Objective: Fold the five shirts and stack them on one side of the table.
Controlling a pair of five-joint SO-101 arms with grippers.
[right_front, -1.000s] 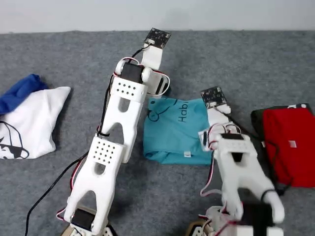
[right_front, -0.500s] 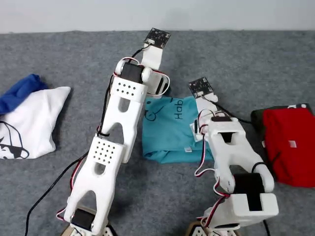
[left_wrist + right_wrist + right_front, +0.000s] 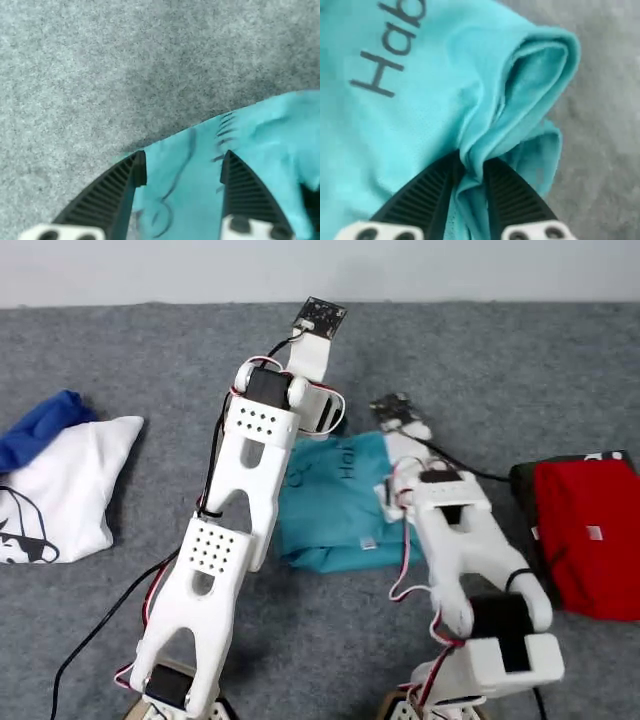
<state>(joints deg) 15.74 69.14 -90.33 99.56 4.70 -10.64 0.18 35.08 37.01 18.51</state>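
Note:
A teal shirt (image 3: 335, 510) lies partly folded in the middle of the grey table, between the two arms. My right gripper (image 3: 470, 167) is shut on a bunched fold at the right edge of the teal shirt (image 3: 420, 100), with cloth pinched between the fingers. My left gripper (image 3: 182, 162) stands open over the far left corner of the teal shirt (image 3: 270, 125), one finger on either side of the cloth edge. Folded red (image 3: 588, 530) and black (image 3: 522, 485) shirts lie at the right. A white shirt (image 3: 60, 490) and a blue one (image 3: 40, 425) lie at the left.
The left arm (image 3: 250, 470) stretches from the near edge across the table's middle, covering the teal shirt's left side. A black cable (image 3: 100, 625) runs along the table at the near left. Bare grey carpet (image 3: 520, 370) lies along the far side.
My right gripper has moved left and slightly away, dragging the teal shirt's right edge with it; the shirt has bunched and shifted left. The left arm has stayed still.

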